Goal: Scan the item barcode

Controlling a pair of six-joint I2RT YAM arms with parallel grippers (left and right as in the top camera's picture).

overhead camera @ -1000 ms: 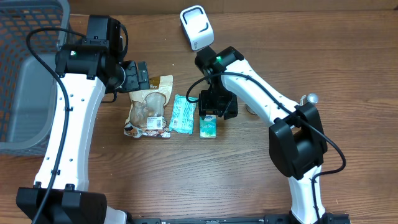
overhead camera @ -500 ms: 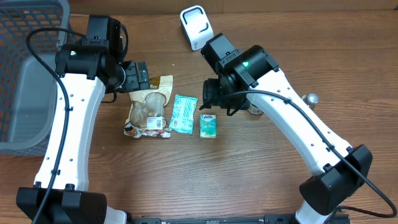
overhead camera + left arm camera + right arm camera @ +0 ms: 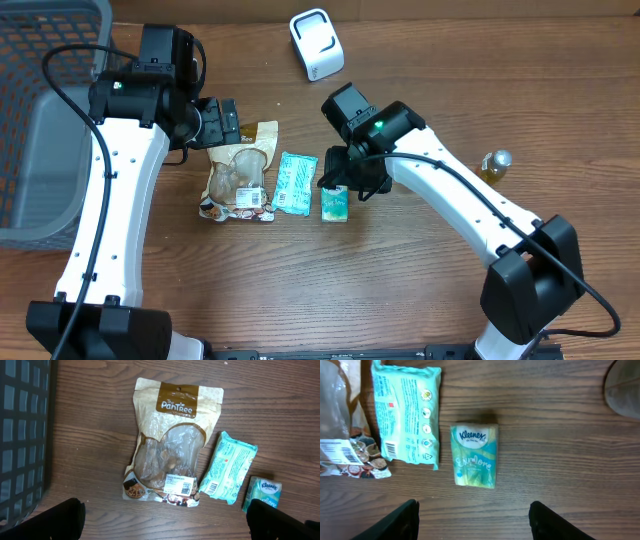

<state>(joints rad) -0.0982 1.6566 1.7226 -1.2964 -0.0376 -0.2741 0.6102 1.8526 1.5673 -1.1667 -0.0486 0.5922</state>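
Three items lie in a row on the wooden table: a brown snack pouch (image 3: 240, 175) (image 3: 172, 440), a teal wipes pack (image 3: 296, 182) (image 3: 406, 415) and a small Kleenex tissue pack (image 3: 335, 203) (image 3: 474, 456). Printed barcodes show on the pouch's label and on the wipes pack. A white scanner (image 3: 316, 44) stands at the back. My right gripper (image 3: 350, 180) (image 3: 472, 522) hovers open over the tissue pack, holding nothing. Behind the pouch my left gripper (image 3: 215, 122) (image 3: 167, 522) is wide open and empty.
A dark mesh basket (image 3: 40, 120) (image 3: 22, 435) stands at the left edge. A small round bottle (image 3: 493, 165) stands to the right of the right arm.
The right arm swung its elbow and wrist around while its gripper stayed near the tissue pack. The small bottle is now uncovered. The left arm has not moved.
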